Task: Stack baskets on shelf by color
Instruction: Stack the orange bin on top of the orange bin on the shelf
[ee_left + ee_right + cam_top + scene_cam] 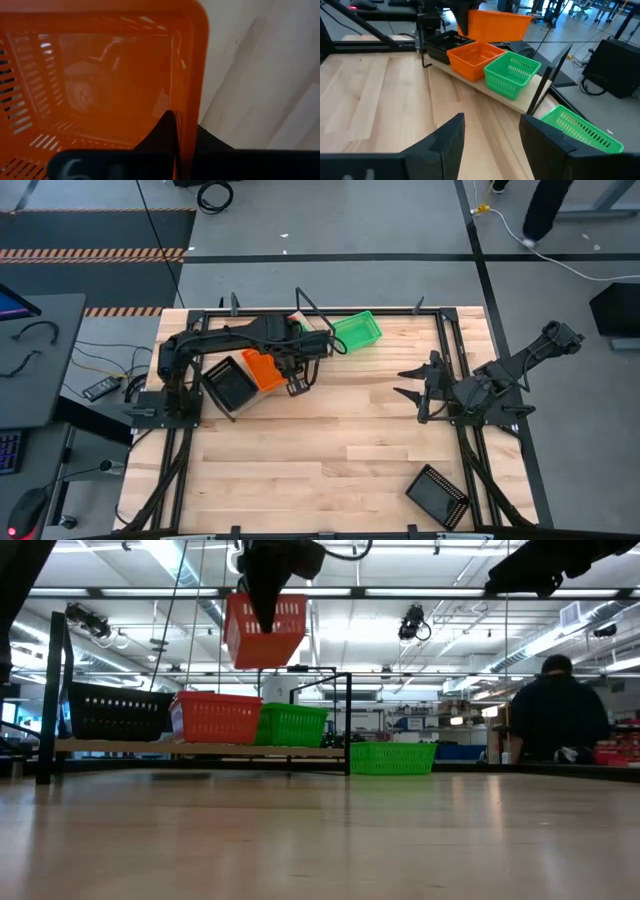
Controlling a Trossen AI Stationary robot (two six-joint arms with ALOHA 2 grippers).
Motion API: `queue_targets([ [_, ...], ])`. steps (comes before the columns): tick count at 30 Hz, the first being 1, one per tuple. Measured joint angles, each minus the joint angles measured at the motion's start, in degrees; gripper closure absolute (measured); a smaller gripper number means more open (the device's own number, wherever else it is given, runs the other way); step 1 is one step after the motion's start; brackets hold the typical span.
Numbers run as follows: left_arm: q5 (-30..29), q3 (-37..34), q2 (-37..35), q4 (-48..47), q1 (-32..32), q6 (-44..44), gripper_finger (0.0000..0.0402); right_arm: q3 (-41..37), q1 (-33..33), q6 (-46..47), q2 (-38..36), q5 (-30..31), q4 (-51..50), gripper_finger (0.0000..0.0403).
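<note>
An orange basket (264, 630) is held aloft, tilted, above the shelf (485, 87), a light wood board framed by thin black rails along the table's far edge. Three perforated baskets are lined up upright on the board: a black basket (442, 43) at one end, a second orange basket (475, 59) in the middle, a green basket (512, 74) beside it. Another green basket (357, 331) is seen off the shelf's end, near the far edge. A second black basket (438, 495) lies at the near right corner.
</note>
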Motion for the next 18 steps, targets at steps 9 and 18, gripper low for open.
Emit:
queue_targets([
  [9, -2.52, 0.02, -2.34, 7.7, -2.78, -1.68, 0.04, 0.0, 0.15, 2.18, 0.49, -0.4, -0.59, 0.0209],
  [18, -4.1, 0.06, -3.06, 19.16, -8.19, -0.44, 0.0398, -0.04, 0.22, 3.47, 1.28, -0.72, -0.83, 0.0209],
])
